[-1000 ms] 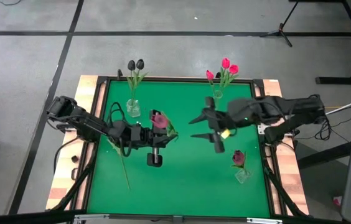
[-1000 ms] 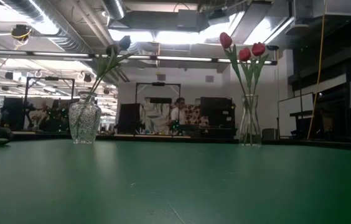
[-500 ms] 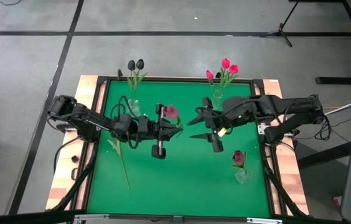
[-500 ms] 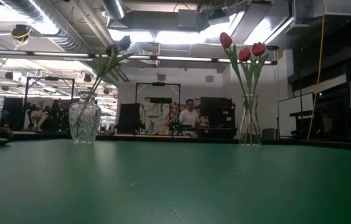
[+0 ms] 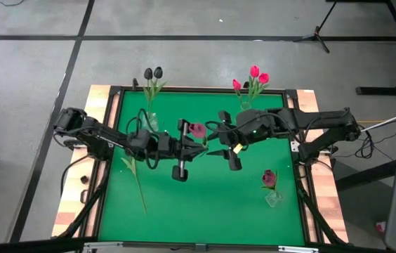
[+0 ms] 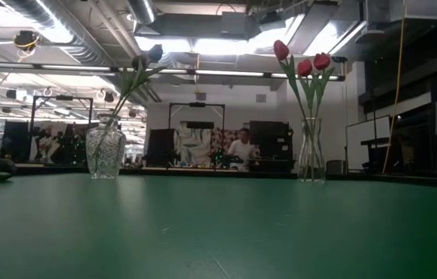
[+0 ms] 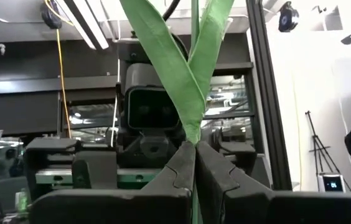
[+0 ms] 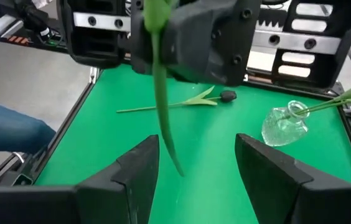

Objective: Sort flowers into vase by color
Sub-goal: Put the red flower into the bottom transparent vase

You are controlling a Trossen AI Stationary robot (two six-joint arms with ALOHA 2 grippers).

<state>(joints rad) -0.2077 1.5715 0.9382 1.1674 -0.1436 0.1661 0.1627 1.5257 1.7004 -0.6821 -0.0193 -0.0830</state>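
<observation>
Green baize is filling the table (image 5: 205,197) under both my arms, and I am reading this as the hand-over step: one flower is passing from my left side to my right above the middle of the cloth. Starting at the left, a spare tulip (image 5: 137,179) is lying flat near the left edge, dark-headed as far as my right wrist view shows, not yet sorted. Behind it the round glass vase (image 6: 105,153) is holding two black tulips (image 5: 152,73). My left gripper (image 7: 194,163) is pressing its fingers together on the stem of a maroon tulip (image 5: 197,129), holding it up off the table, bud above and the two long leaves splaying apart just past my fingertips. My right gripper (image 8: 197,163) is facing it with fingers spread wide, the dangling stem hanging just ahead of the gap and not yet between the pads. I judge the next move is calling for my right fingers to be easing forward around that thin stem and closing before my left lets go. Further right, the tall vase (image 6: 310,151) is carrying three pink-red tulips (image 6: 301,60), and a small vase (image 5: 273,198) near the right edge is holding one maroon bloom, which I judge is where this one is heading
</observation>
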